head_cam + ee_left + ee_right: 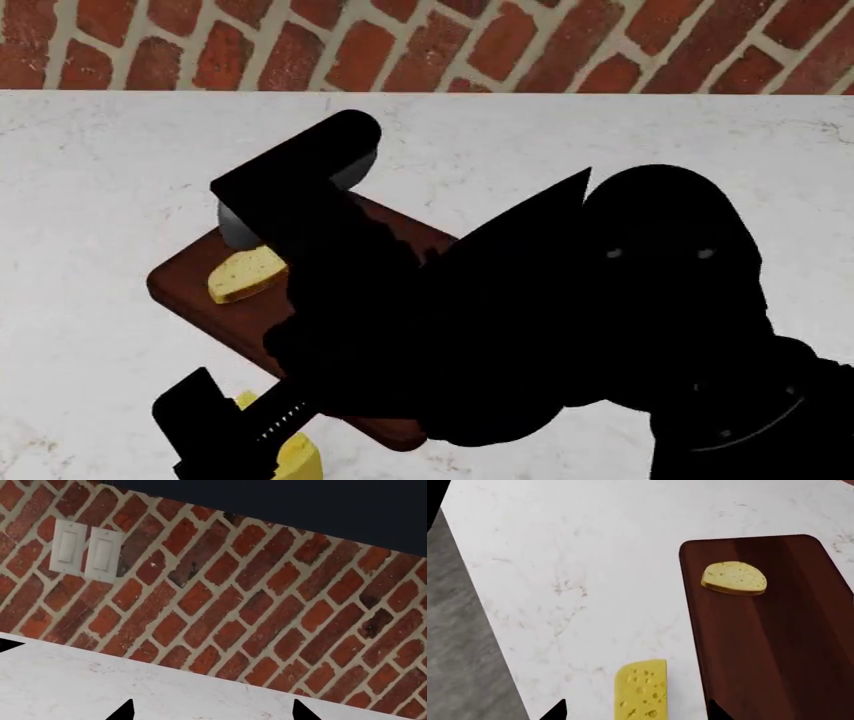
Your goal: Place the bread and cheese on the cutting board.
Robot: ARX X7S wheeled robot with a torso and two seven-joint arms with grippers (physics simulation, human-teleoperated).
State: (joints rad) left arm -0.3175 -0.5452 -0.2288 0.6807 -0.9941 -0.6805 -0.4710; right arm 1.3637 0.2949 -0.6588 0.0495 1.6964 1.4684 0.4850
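Observation:
The cutting board (774, 645) lies on the white counter, and the bread (734, 578) rests on its end. In the head view the bread (247, 273) lies on the board's (180, 290) left part. The cheese (642, 690) lies on the counter just beside the board's long edge. My right gripper (635, 711) is open above the cheese, its two dark tips on either side of it without touching. In the head view the cheese (296, 455) shows at the lower left, mostly hidden by my arm. My left gripper (213, 711) is open and empty, facing the brick wall above bare counter.
The brick wall (253, 590) carries two white switches (85, 550). The counter's front edge and the grey floor (460, 645) lie close beside the cheese. My black arms (561, 320) hide most of the board in the head view.

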